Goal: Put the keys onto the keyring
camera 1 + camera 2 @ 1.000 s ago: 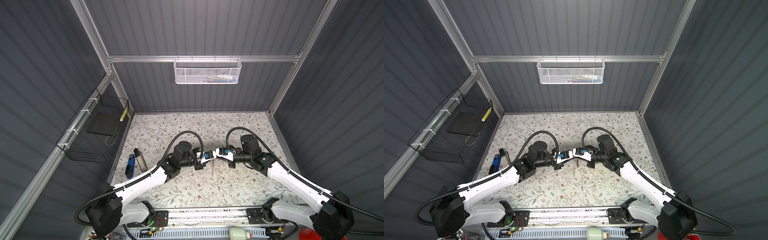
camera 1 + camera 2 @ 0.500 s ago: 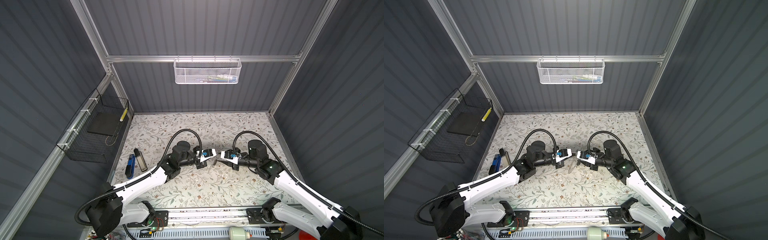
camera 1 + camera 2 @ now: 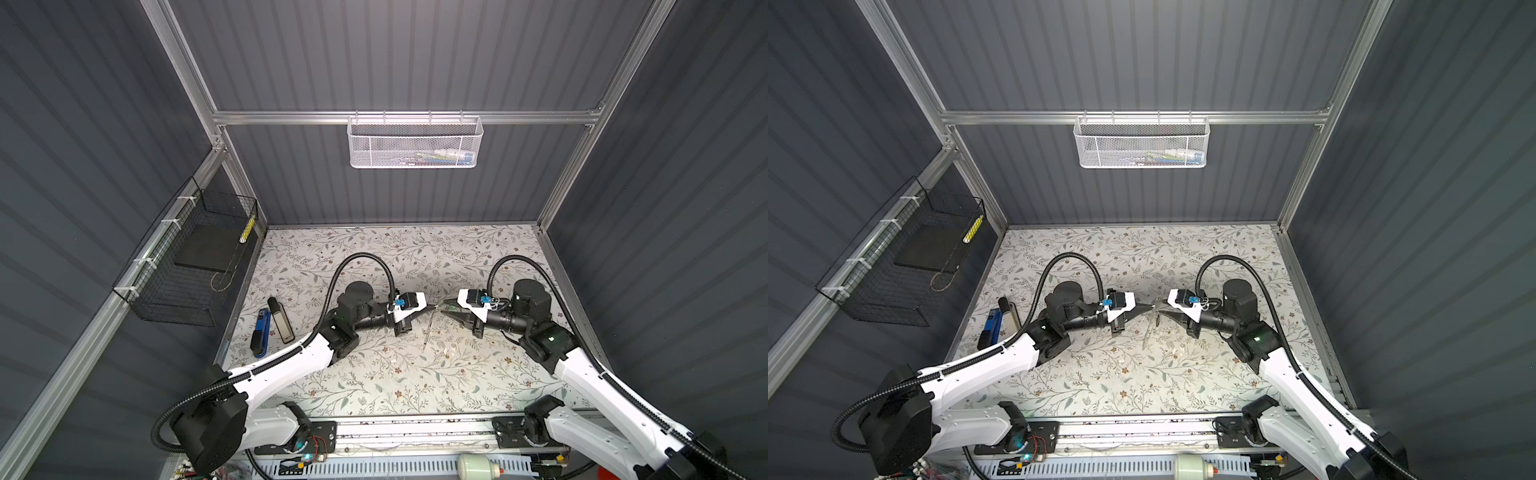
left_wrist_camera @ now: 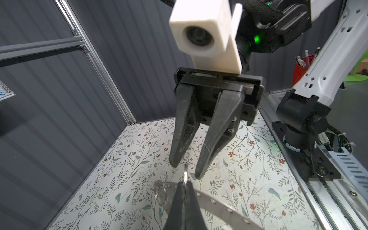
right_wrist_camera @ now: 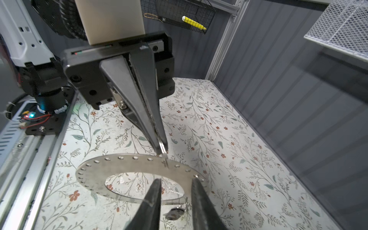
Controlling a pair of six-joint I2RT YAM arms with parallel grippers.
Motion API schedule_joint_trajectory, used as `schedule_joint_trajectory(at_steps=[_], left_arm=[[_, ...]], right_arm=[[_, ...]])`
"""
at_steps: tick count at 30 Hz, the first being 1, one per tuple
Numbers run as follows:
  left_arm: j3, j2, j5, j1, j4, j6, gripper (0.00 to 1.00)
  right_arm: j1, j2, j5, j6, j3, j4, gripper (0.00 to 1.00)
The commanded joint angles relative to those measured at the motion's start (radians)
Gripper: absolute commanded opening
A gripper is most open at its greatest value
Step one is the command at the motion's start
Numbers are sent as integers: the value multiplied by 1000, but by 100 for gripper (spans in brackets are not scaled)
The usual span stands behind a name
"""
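One floral table [image 3: 374, 386] lies under two arms that meet above its middle. One keyring [image 5: 127, 165], a flat grey plate, hangs between them, seemingly clear of the surface. The left gripper [image 5: 161, 148] has its jaws pressed together on one small wire loop [image 4: 185, 175] at the rim. The right gripper [image 5: 175, 180] has its jaws apart, gripping nothing. One blurred key [image 5: 175, 213], probably dark-headed, dangles beneath.

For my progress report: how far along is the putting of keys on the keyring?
Done: one key seems to hang already from the rim of the keyring. In hand: the left gripper is shut on a wire loop, holding the keyring up; the right gripper is open. Left: any further key; none is visible.
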State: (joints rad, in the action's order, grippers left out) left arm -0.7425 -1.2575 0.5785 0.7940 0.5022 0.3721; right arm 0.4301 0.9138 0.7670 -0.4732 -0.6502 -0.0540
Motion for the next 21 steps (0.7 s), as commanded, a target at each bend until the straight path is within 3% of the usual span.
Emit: schedule_joint_trajectory(at_steps=[1, 13, 21], left_arm=[[-43, -8, 42, -10, 35, -18, 0], [-77, -15, 71, -14, 4, 0, 0], [-89, -11, 72, -14, -33, 19, 0]], right_arm=[[-5, 9, 111, 46, -43, 10, 26], [-6, 55, 156, 55, -77, 5, 16], [-5, 63, 138, 24, -72, 7, 1]])
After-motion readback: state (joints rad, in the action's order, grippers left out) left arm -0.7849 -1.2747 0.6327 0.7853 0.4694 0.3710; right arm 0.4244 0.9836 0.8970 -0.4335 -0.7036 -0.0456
